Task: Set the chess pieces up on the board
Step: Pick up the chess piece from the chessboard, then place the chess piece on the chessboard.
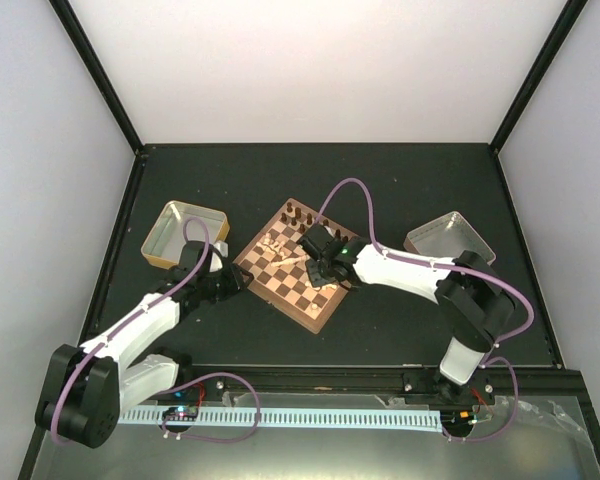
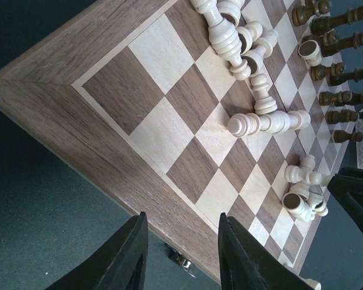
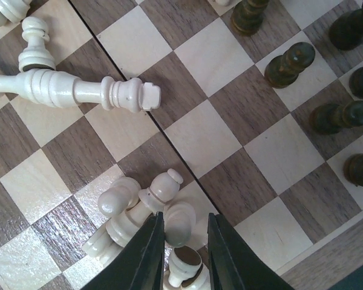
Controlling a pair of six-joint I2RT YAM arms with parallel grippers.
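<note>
no readable text, no labels, brands or numbers, board [image 2: 66, 78] plain unmarked wood

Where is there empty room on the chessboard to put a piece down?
The corner of the board by the left gripper is bare, up to the pale heap. A bare strip also runs between the fallen pale piece and the dark pieces. It is crowded beside the right gripper.

Satin wood-grain board [image 2: 60, 90], glossy cream turned-wood pieces [image 3: 60, 89], matt dark table [image 1: 380, 180], shiny metal trays [image 1: 195, 208]
</note>
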